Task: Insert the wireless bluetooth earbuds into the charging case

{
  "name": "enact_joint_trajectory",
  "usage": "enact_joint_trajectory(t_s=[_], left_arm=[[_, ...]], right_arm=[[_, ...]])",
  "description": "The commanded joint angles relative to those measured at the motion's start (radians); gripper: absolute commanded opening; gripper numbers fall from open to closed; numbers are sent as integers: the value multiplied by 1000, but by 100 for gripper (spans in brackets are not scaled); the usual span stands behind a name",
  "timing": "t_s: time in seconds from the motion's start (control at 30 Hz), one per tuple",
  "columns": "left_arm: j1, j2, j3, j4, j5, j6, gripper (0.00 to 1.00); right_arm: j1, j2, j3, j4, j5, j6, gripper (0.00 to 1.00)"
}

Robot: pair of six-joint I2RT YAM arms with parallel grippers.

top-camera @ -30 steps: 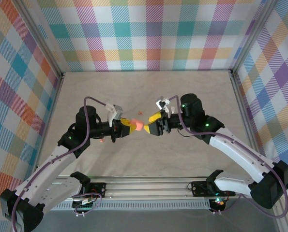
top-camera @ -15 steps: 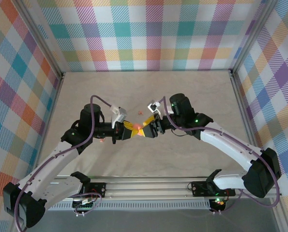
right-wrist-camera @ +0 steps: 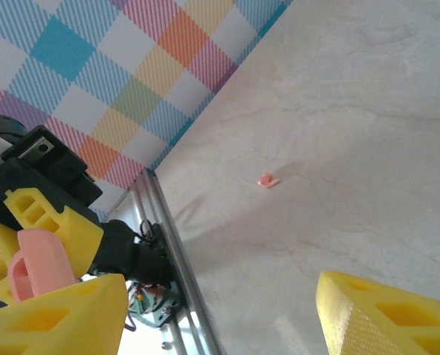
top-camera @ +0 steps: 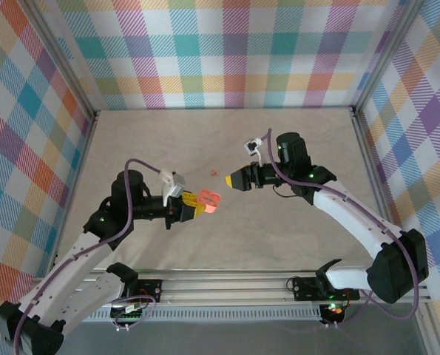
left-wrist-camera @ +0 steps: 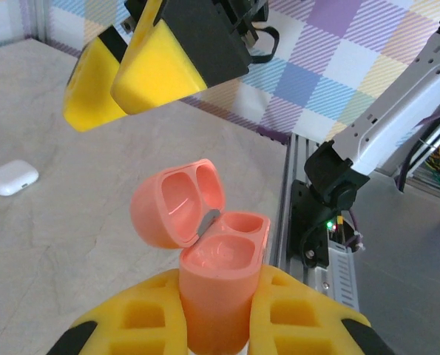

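Left pincer (left-wrist-camera: 216, 314) gripped the base of the open salmon-pink charging case (left-wrist-camera: 214, 270), lid tipped back. I saw the right pincer (right-wrist-camera: 221, 296) spread wide, empty, apart from it. One pink earbud (right-wrist-camera: 268, 180) lay on the tabletop (right-wrist-camera: 353, 111).

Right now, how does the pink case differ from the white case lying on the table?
The pink case has its lid open, wells empty; the white case is shut. The pink case sits clamped in the left gripper; the white case lies on the table. Both are small, rounded cases.
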Motion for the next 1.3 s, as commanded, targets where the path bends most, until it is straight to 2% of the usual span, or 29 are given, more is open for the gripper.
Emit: enact_joint_trajectory(t_s=[0.0,0.17,0.3,0.53,0.67,0.77,1.07,1.27], left_arm=[[-6,-36,-31,57,-42,-25,0],[-6,-68,-59,56,-86,-33,0],[-7,-99,-80,58,-100,-27,0],[-6,-117,-97,32,-129,-10,0],[-7,-118,-102,18,-160,-9,0],[-6,-120,-100,0,-176,-11,0],[-6,-136,-103,-46,-221,-10,0],[-5,-149,-122,-30,-230,-28,0]], right_arm=[[7,-2,3,45,-56,49,68],[6,-32,-12,21,4,40,69],[5,28,51,-114,132,-38,66],[12,335,303,-344,239,-163,57],[48,513,448,-420,439,-186,53],[72,632,545,-452,516,-219,52],[88,981,900,-596,589,-286,49],[105,1107,1069,-684,660,-320,46]])
